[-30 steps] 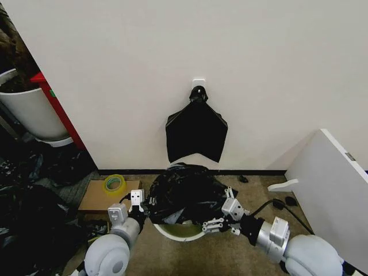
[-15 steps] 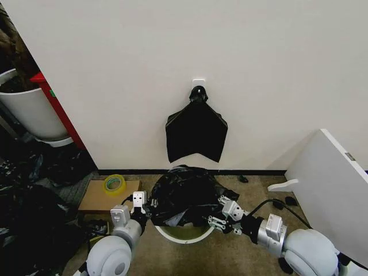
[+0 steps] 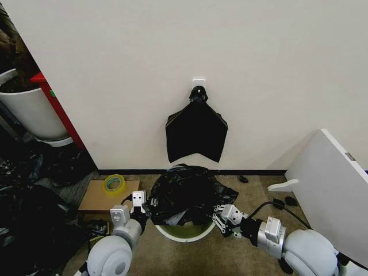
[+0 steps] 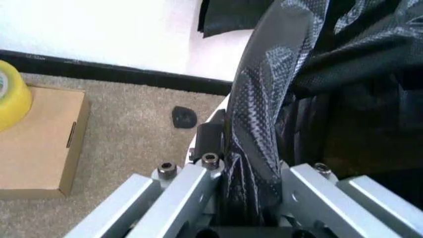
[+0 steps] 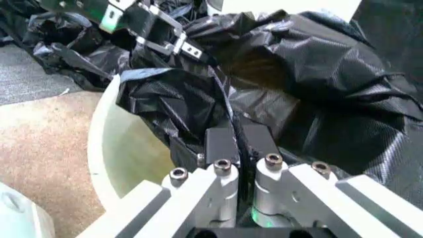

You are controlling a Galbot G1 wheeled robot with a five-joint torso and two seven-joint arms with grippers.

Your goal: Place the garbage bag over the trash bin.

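Note:
The garbage bag [image 3: 185,192] is a glossy, crinkled black film lying loosely over the top of the trash bin [image 3: 181,235]. A strip of the bin's cream rim shows at the near side. My left gripper [image 3: 144,207] is at the bin's left side, shut on a fold of the garbage bag [image 4: 264,94] that runs up between its fingers [image 4: 191,186]. At the bin's near right, my right gripper [image 3: 221,218] is shut on the edge of the garbage bag [image 5: 310,74], just above the cream wall of the bin [image 5: 122,153]. The bag hides the far rim.
A flat black bundle [image 3: 196,131] hangs on a wall hook behind the bin. A cardboard box [image 3: 95,198] with a yellow tape roll [image 3: 114,184] lies at the left. Farther left are a dark plastic heap [image 3: 29,224] and a big white tub [image 3: 30,112]. A white board [image 3: 333,184] leans at the right.
My right gripper has moved slightly down and in toward the bin's near rim, then shut on the bag's edge. The left gripper stayed where it was.

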